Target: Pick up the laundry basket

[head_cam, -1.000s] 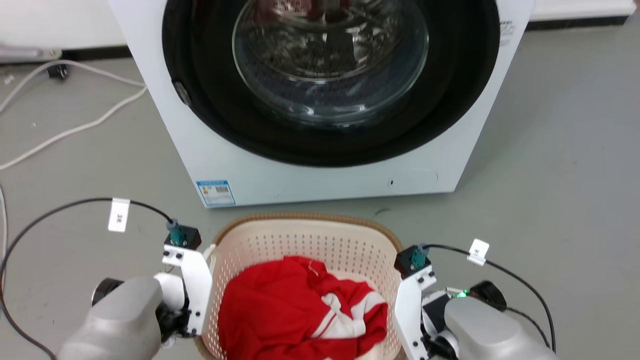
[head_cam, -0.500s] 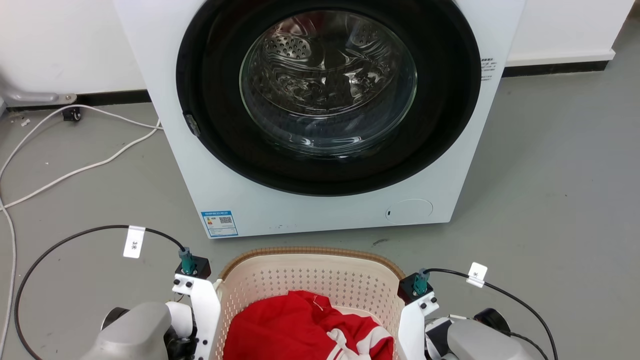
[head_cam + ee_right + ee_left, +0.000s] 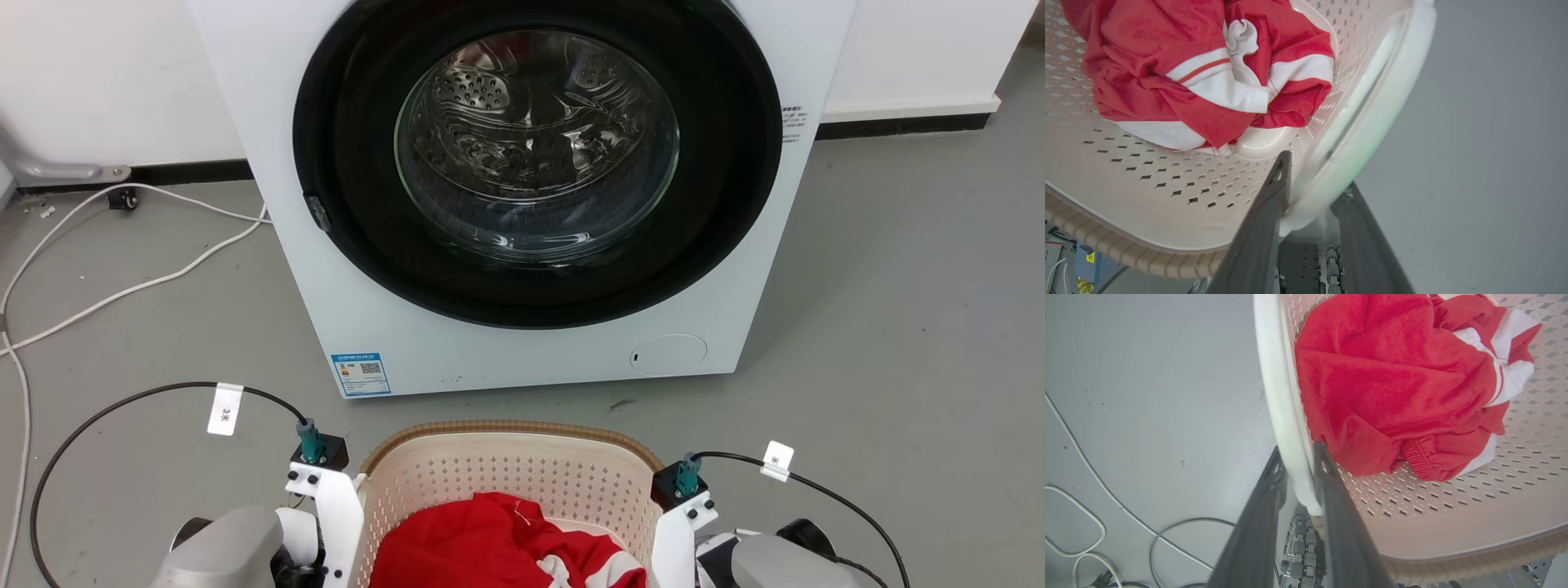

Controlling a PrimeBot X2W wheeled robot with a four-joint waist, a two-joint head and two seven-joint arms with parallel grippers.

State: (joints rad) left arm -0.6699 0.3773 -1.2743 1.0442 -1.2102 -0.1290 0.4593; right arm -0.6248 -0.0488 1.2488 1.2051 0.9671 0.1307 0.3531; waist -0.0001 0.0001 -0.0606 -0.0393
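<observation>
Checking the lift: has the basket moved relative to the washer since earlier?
Yes: the basket has drawn back from the washer; the gap at its base is wider.

Left hand (image 3: 1299, 450), right hand (image 3: 1316, 171); fingers pinched on laundry basket (image 3: 1453, 498) handles

A: Floor (image 3: 914, 269)?
B: Grey, smooth, evenly lit. A small dark mark (image 3: 620, 403) is noted just before the washer (image 3: 522, 359).
A: Wall (image 3: 98, 82)?
B: White, edged by a black baseboard (image 3: 898, 126). The washer is set near it. A steel drum is seen through its black-ringed glass door (image 3: 535, 147).
A: Else logged?
B: White cables (image 3: 147, 282) are laid loose at left. A blue sticker (image 3: 360, 374) is fixed low on the washer's front.
</observation>
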